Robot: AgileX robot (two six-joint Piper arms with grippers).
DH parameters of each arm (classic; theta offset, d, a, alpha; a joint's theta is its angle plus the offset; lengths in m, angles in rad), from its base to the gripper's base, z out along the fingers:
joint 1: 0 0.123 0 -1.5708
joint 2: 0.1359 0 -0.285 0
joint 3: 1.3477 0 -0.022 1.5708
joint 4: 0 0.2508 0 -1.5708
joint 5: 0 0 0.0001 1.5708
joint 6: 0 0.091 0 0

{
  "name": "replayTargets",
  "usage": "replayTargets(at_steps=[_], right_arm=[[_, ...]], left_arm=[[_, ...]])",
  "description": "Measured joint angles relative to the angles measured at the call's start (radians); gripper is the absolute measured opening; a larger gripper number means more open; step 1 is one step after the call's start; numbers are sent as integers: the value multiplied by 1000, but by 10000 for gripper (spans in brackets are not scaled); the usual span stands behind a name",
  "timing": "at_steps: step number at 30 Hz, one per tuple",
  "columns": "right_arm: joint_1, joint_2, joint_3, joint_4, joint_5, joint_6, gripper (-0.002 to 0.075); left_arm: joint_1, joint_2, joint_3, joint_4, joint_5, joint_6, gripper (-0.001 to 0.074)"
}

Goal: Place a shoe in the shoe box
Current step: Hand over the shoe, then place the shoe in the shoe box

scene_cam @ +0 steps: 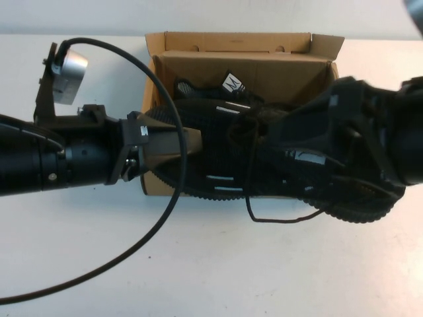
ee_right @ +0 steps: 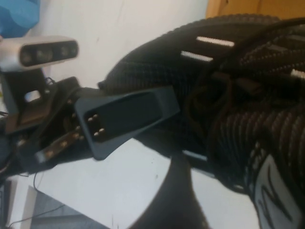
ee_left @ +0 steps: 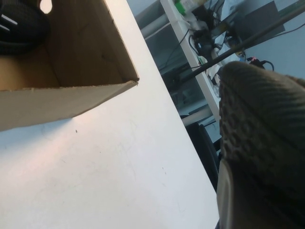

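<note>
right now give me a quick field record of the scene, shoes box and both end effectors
held shoe: black mesh sneaker, carried over the shoe box by the left arm
second shoe: already inside the box
shoe box: open brown cardboard, on white table
left end effector: shut on the sneaker's toe end
right end effector: at the sneaker's heel end, still open

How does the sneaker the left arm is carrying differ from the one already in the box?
The held sneaker hangs over the shoe box's near wall, left gripper clamping its toe, right gripper at its heel end; the boxed sneaker lies inside by the far wall. The held sneaker overhangs the box's right end; the boxed sneaker doesn't. Both: black mesh, white dashes.
</note>
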Motion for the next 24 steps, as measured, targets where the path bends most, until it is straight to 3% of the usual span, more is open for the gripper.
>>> replayTargets(at_steps=[4, 12, 20, 24], right_arm=[[-2, 52, 1, 38, -26, -29, 537], [-8, 157, 1, 307, -95, -302, 537], [-10, 256, 1, 335, -116, -369, 534], [-10, 263, 1, 341, -121, -422, 480]], left_arm=[[0, 0, 0, -2, 0, 0, 135], [0, 0, 0, -4, -6, 0, 135], [4, 7, 2, 16, -41, 13, 135], [7, 6, 2, 18, -43, 15, 135]])
